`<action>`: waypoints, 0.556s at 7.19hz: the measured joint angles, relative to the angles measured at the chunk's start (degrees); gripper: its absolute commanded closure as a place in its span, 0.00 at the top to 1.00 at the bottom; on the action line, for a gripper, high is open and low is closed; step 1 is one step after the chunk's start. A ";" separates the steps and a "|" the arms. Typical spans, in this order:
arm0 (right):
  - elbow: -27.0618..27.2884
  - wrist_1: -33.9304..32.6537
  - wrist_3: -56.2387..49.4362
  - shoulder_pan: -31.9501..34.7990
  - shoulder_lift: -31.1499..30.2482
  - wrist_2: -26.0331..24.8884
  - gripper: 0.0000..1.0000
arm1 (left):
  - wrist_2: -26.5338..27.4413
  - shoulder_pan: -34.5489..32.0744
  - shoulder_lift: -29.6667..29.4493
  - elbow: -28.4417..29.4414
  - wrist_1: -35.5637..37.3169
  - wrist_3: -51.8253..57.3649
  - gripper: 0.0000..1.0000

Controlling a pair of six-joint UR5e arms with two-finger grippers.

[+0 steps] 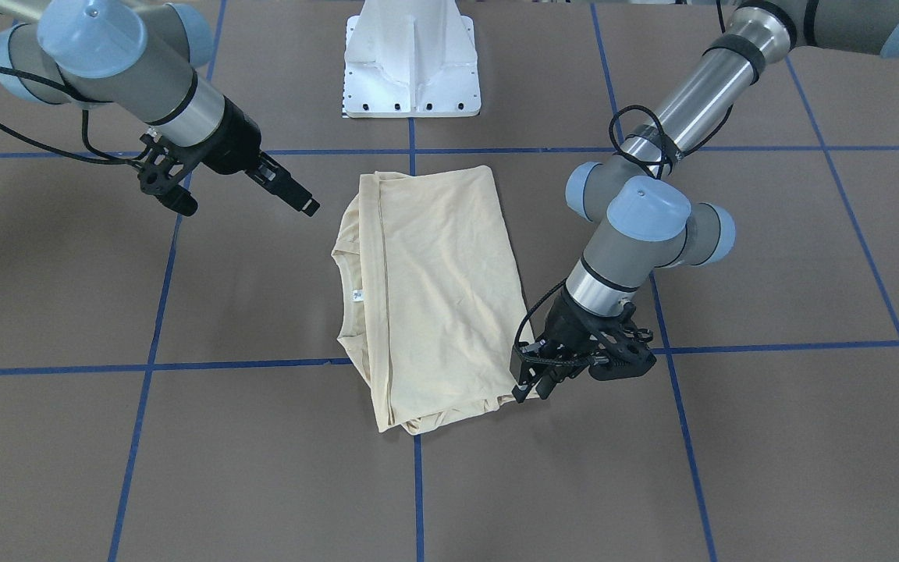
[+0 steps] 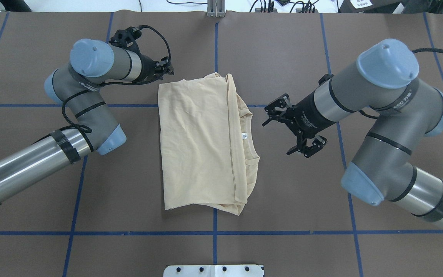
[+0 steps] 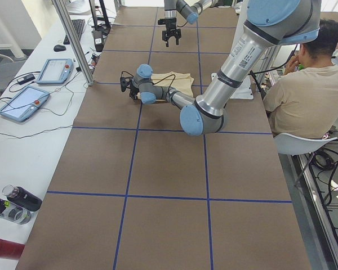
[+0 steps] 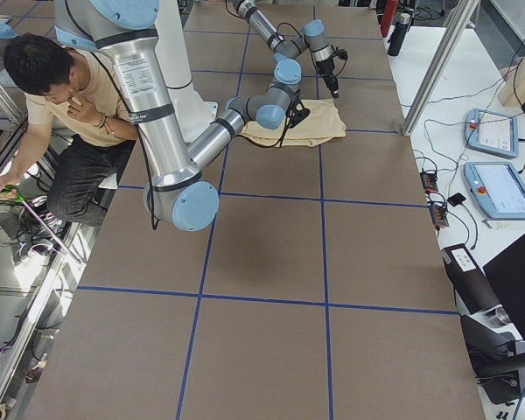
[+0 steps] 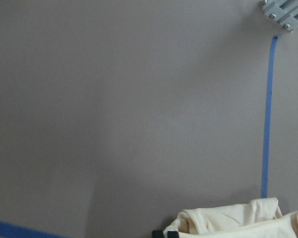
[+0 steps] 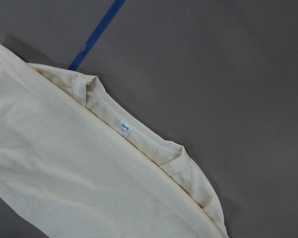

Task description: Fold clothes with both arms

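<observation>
— Across the table from the robot, what shows?
— Mid-table, the shirt (image 1: 434, 297) lies folded lengthwise. The left pincer (image 1: 527, 386) sits at its corner nearest the operators' edge, tips close together (whether cloth is caught, I cannot tell).
— And overhead?
— The right pincer (image 2: 279, 132) hangs spread wide, just beside the collar (image 2: 251, 142), touching nothing.
— Left wrist view?
— Black fingertips (image 5: 160, 234) slightly apart beside that corner.
— Risk?
— I'd judge a one-corner pull could drag the layers askew, since the right side holds nothing.
</observation>
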 measured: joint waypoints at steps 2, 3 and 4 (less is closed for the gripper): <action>-0.18 -0.82 2.45 -7.40 1.01 -11.63 0.99 | -0.37 -1.41 0.86 -3.12 0.49 0.15 0.48; -0.05 -1.19 6.16 -11.95 1.02 -20.77 0.99 | -0.42 -1.59 1.18 -4.07 0.75 0.11 0.48; -0.04 -1.48 9.30 -16.41 1.03 -29.62 0.98 | -0.44 -1.64 1.37 -4.57 0.87 0.06 0.49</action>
